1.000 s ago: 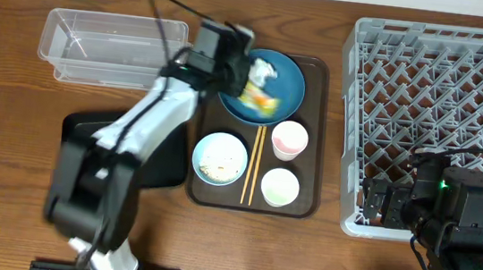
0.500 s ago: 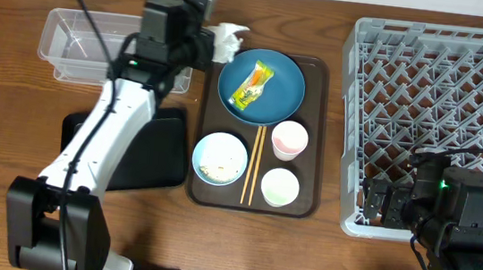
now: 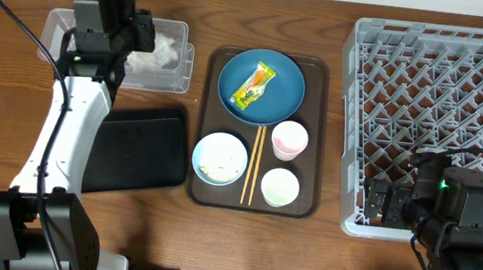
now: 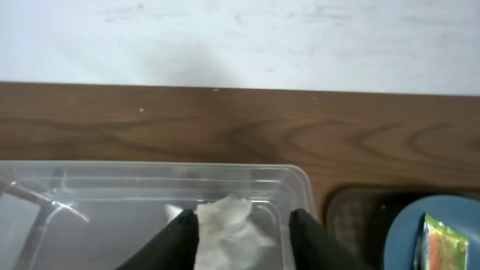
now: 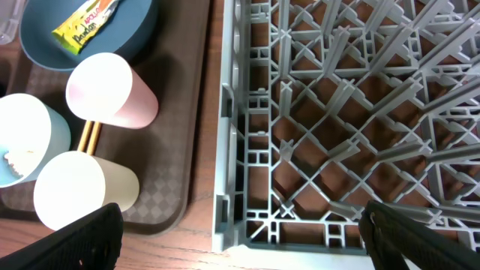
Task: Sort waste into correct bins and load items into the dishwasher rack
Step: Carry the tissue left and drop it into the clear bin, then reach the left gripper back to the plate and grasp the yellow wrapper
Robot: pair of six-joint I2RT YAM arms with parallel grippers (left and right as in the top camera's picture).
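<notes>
My left claw [image 4: 240, 221] hangs over the tub [image 4: 112, 174] at the table's far edge, the tissue [image 4: 223, 225] let go in the tub below its fingers. My right claw [image 5: 241, 234] stands wide open above the rack [image 5: 337, 112] corner. The wrapper [image 3: 257, 83] lies on the plate [image 3: 289, 95].

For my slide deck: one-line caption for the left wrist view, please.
Left hand over the clear tub, crumpled white tissue in it below the fingers; blue plate at right.
</notes>
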